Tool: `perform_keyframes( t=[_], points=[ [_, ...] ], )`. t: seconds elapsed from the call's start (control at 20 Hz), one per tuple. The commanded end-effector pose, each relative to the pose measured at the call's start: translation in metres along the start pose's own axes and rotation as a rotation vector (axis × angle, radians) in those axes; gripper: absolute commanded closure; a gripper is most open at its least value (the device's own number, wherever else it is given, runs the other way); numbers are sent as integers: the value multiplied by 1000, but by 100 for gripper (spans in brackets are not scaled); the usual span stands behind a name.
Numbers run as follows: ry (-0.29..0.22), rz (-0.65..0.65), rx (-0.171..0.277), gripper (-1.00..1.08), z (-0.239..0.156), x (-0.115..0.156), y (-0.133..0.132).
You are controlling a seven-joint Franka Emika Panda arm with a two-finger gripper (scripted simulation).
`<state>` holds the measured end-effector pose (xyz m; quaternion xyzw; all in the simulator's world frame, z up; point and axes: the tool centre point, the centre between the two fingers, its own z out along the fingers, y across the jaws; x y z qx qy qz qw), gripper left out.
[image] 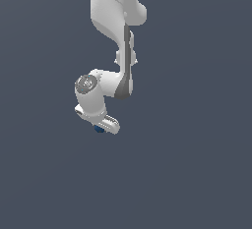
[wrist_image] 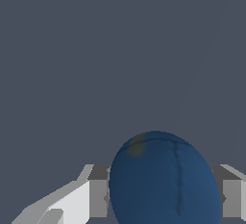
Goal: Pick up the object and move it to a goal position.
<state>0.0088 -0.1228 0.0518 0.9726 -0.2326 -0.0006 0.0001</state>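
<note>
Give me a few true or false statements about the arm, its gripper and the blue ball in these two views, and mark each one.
1. The ball sits between the gripper's fingers in the wrist view. True.
2. The ball is red. False: it is dark blue, with a small yellowish patch on it.
3. In the exterior view the ball lies far from the arm, out at the exterior view's right. False: it shows as a small blue spot right under the gripper.
4. The arm is white with dark grey parts. True.
5. Several other objects lie around the ball. False: only the plain dark grey background shows around it.
</note>
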Motion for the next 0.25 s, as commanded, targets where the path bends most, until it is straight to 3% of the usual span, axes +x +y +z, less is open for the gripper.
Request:
perform_keyframes(
  t=[0.0, 0.2],
  points=[
    [1, -1, 1, 108, -2, -2, 9],
    [1, -1, 1, 108, -4, -3, 15]
  ],
)
